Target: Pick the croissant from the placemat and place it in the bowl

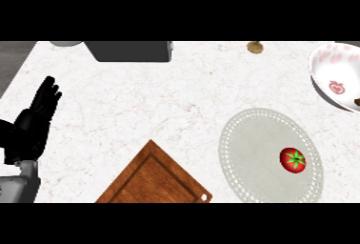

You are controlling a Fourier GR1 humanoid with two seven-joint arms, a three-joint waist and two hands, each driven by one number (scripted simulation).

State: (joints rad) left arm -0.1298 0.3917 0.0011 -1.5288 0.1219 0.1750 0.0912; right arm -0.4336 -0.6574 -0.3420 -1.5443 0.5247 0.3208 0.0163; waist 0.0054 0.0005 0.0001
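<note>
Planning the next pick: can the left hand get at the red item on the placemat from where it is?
Probably not easily. The left hand rests open at the far left edge; the tomato lies on the placemat far right, beyond the wooden board.

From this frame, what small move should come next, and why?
Probably finishing the placing at the bowl with the right hand, not in view. The only item on the placemat is a tomato; a brown bit of the croissant shows at the bowl. The bowl sits beyond the mat, and the left hand rests open at the left edge, far from both.
</note>
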